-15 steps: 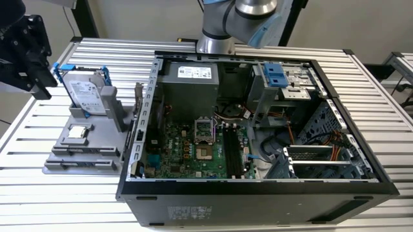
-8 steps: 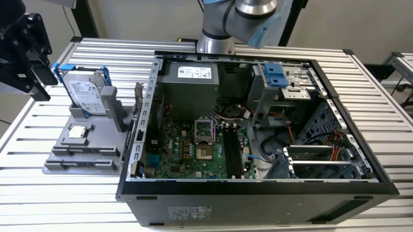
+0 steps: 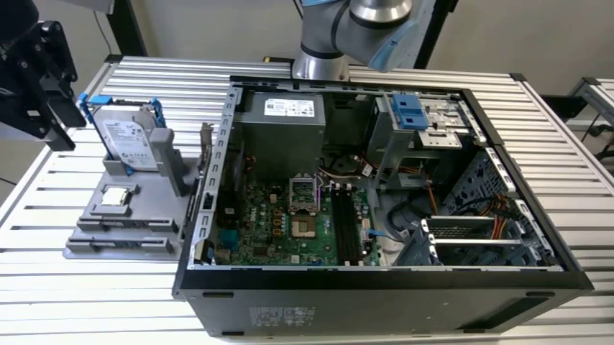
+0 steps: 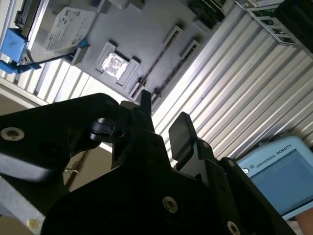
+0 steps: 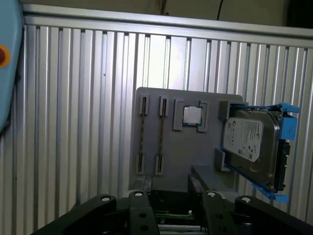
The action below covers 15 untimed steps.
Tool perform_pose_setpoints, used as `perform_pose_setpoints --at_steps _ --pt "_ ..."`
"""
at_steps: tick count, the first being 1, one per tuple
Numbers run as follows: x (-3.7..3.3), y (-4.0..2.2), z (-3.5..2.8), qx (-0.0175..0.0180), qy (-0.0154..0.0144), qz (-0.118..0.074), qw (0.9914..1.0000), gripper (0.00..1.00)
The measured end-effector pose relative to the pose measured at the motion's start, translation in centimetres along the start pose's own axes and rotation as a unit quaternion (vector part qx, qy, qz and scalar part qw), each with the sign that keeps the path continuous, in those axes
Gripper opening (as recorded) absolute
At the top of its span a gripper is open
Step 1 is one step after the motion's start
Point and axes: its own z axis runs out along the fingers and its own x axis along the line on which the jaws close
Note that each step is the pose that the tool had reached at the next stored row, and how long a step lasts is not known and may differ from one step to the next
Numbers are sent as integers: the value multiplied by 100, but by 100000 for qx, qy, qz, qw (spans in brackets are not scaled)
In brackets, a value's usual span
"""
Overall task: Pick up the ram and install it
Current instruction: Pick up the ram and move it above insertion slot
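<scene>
A slatted metal desk (image 3: 86,302) carries everything. On it, toward the exterior view's right, an open computer case (image 3: 384,305) lies on its side, its green motherboard (image 3: 278,223) facing up. Behind the case rises the grey arm (image 3: 336,29) with its light-blue joint cap.

Just beside the case, on the exterior view's left, sits a flat grey holder (image 5: 186,152). A grey hard drive (image 3: 129,136) in a blue frame stands propped at the holder's far end.

The black pincer (image 5: 172,193) hangs at the exterior view's left edge, near the hard drive and well above the desk. In both wrist views its two fingers (image 4: 183,129) stand apart with clear space between them, and they grip nothing.

The ram (image 5: 161,134) sits on the holder, well apart from the pincer and outside the case. In the first wrist view it shows edge-on as a thin dark strip held between small end brackets. A second, similar strip lies just beside it, and I cannot tell the two apart.

A small square silver processor chip (image 5: 192,115) rests in its own recess, between the strips and the hard drive.
</scene>
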Motion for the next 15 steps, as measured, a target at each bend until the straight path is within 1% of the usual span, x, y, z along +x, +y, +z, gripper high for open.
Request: perform_pose_setpoints --at_steps 2,4,5,10,15 --pt "2 0 19 -104 -10 10 100000 100" --pt "3 1 37 -349 -23 25 99999 100" --pt "4 1 48 -380 -22 30 99999 100" --pt "6 1 95 -450 -20 262 99999 100" --pt "9 1 137 -438 -25 539 99998 100"
